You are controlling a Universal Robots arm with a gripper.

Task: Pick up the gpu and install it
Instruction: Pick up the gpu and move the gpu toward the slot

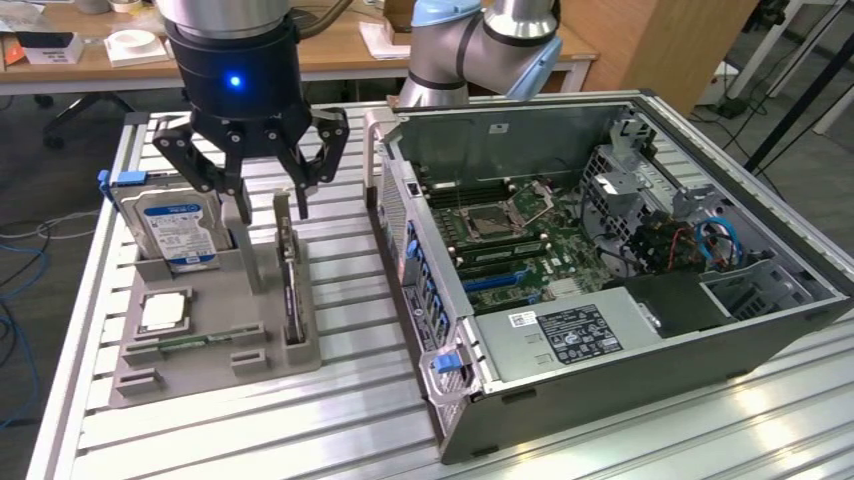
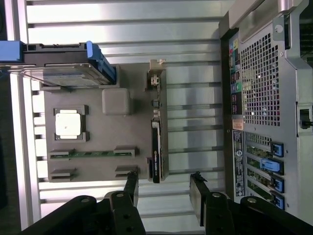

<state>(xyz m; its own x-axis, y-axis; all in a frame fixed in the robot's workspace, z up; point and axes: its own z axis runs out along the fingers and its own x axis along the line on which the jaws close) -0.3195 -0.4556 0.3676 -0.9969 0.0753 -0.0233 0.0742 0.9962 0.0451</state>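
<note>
The gpu stands on edge in a slot of the grey holder on the slatted table; it is a thin card with a black block on one face and a silver bracket at its far end. In the wrist view the gpu runs lengthwise between the lines of the two fingers. My gripper hangs open above the card's near end, one finger on each side, touching nothing. The same gap shows between the black fingertips of the gripper, with nothing in it.
In the holder also sit a blue-labelled hard drive, a square silver chip and a narrow green memory stick. An open computer case with its motherboard exposed lies to the exterior view's right, close beside the holder.
</note>
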